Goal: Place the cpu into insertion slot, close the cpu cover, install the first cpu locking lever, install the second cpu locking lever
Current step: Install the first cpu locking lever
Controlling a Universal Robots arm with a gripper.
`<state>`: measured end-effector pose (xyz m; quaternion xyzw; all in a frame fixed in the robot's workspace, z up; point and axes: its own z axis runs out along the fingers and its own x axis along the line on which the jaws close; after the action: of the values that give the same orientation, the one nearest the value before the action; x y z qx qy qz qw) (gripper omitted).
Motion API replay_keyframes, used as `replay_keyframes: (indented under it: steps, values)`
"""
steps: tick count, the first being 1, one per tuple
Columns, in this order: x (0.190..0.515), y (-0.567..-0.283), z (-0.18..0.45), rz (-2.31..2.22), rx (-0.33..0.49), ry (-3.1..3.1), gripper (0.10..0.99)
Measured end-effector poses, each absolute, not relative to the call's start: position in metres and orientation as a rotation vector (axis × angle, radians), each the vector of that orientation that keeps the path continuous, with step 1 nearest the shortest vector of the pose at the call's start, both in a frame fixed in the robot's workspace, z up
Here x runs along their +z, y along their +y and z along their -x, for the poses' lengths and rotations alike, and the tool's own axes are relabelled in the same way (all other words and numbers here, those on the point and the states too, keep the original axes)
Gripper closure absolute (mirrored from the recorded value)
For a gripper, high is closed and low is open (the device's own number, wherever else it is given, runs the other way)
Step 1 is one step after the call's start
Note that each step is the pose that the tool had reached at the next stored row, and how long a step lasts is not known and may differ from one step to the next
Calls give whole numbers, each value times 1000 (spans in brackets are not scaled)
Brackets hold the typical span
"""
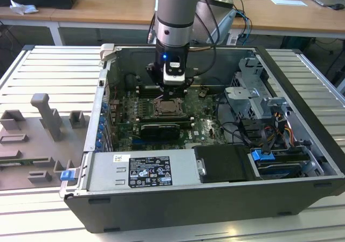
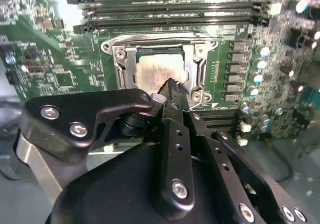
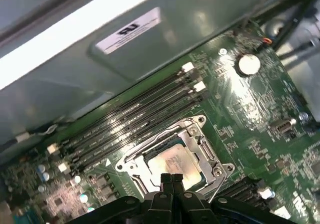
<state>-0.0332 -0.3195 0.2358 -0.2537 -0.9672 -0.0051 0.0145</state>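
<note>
The cpu (image 2: pixel 156 68) (image 3: pixel 172 161), a pale silvery square, lies flat in the insertion slot (image 1: pixel 168 109) on the green motherboard. The silvery cpu cover (image 2: pixel 197 64) (image 3: pixel 199 136) lies down around it like a frame, with the chip showing through its opening. My gripper (image 1: pixel 173 95) (image 2: pixel 172 84) (image 3: pixel 171 178) hangs just over the chip. Its black fingertips are pressed together, shut, and nothing is between them. A thin wire lever (image 3: pixel 218 185) stands slanted beside the socket. Whether the fingertips touch the chip I cannot tell.
Long black memory slots (image 2: pixel 170 7) (image 3: pixel 135 116) run close beside the socket. A black expansion card (image 1: pixel 160 130) lies in front of it, and cables and drive cages (image 1: pixel 259 104) fill the case on the exterior view's right. Grey fixtures (image 1: pixel 46 118) sit outside, to the exterior view's left.
</note>
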Motion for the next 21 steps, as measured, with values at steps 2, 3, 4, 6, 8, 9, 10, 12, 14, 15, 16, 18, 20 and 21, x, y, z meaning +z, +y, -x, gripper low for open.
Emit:
replay_keyframes:
  steps: [2,3,4,6,8,9,10,12,14,15,16,18,20,21]
  values:
    - [236,-320,33,715,-15,-3029,980]
    - [236,-320,33,673,-14,-3039,980]
    - [236,-320,33,647,-14,-3044,980]
    - [236,-320,33,588,-13,-3056,980]
    - [236,-320,33,539,-12,-3065,980]
    - [236,-320,33,510,-12,-3070,980]
    - [236,-320,33,484,-11,-3074,980]
    - [236,-320,33,424,-10,-3083,980]
    - [236,-320,33,358,-9,-3091,980]
    - [236,-320,33,325,-9,-3094,980]
    - [236,-320,33,267,-8,-3100,980]
    - [236,-320,33,213,-7,-3105,980]
    - [236,-320,33,167,-8,-3111,980]
    - [235,-320,33,152,-10,-3115,980]
